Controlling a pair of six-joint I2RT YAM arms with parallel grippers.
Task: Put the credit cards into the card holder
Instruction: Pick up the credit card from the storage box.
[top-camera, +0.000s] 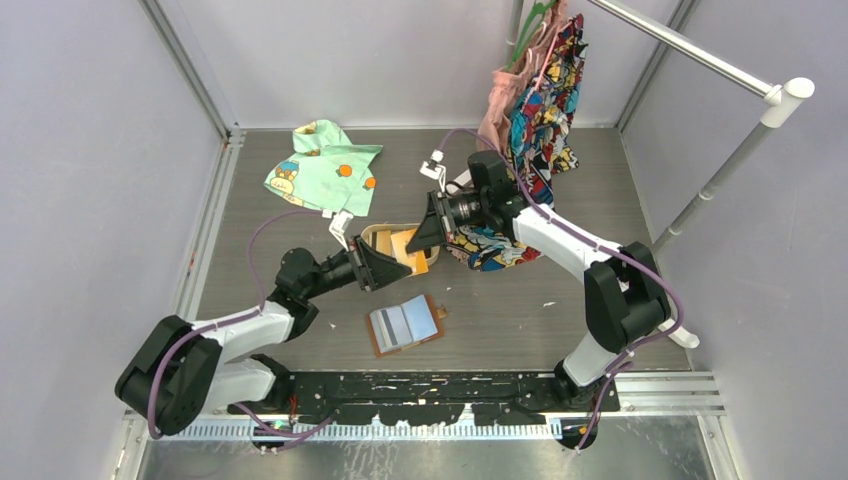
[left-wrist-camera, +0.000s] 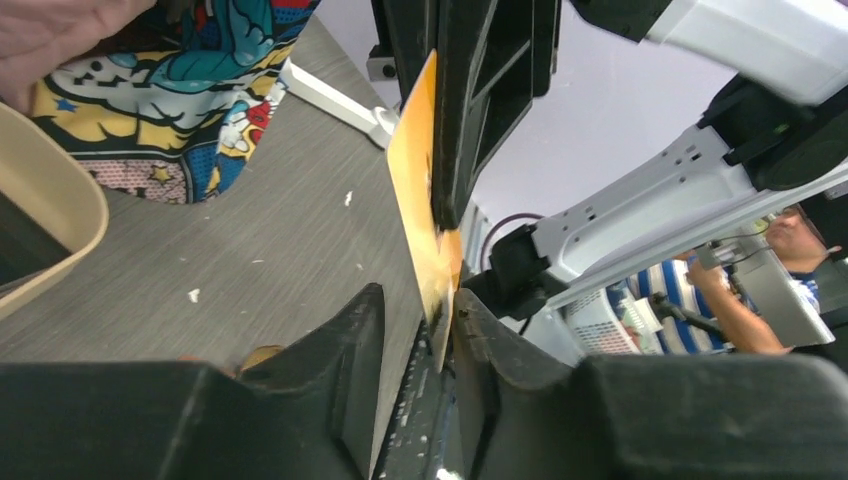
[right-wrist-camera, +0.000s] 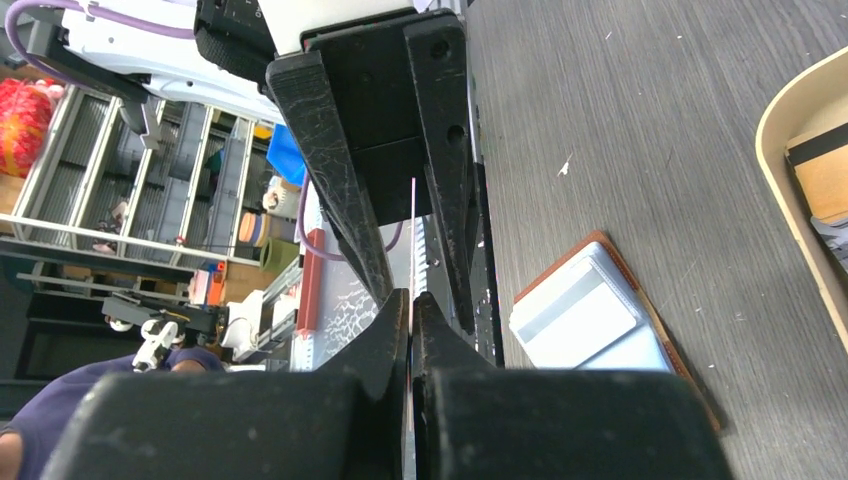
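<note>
An orange card (top-camera: 416, 256) stands on edge in the air between my two grippers, above the tan oval tray (top-camera: 372, 234). My right gripper (top-camera: 428, 232) is shut on it; in the right wrist view (right-wrist-camera: 411, 300) the card shows edge-on between its closed fingers. My left gripper (top-camera: 383, 266) is open, and in the left wrist view (left-wrist-camera: 418, 335) the card's (left-wrist-camera: 420, 200) lower edge sits between its fingers, close to the right one. The brown card holder (top-camera: 374, 340) lies open on the table in front of the tray, with a white striped card (right-wrist-camera: 575, 320) and a light blue card (right-wrist-camera: 645, 352) in it.
The tray (right-wrist-camera: 785, 170) holds more card-like items. A comic-print cloth (top-camera: 490, 250) lies right of the tray, under the right arm. A green child's shirt (top-camera: 325, 165) lies at the back left. Clothes (top-camera: 540, 100) hang from a rail (top-camera: 720, 175) at the back right.
</note>
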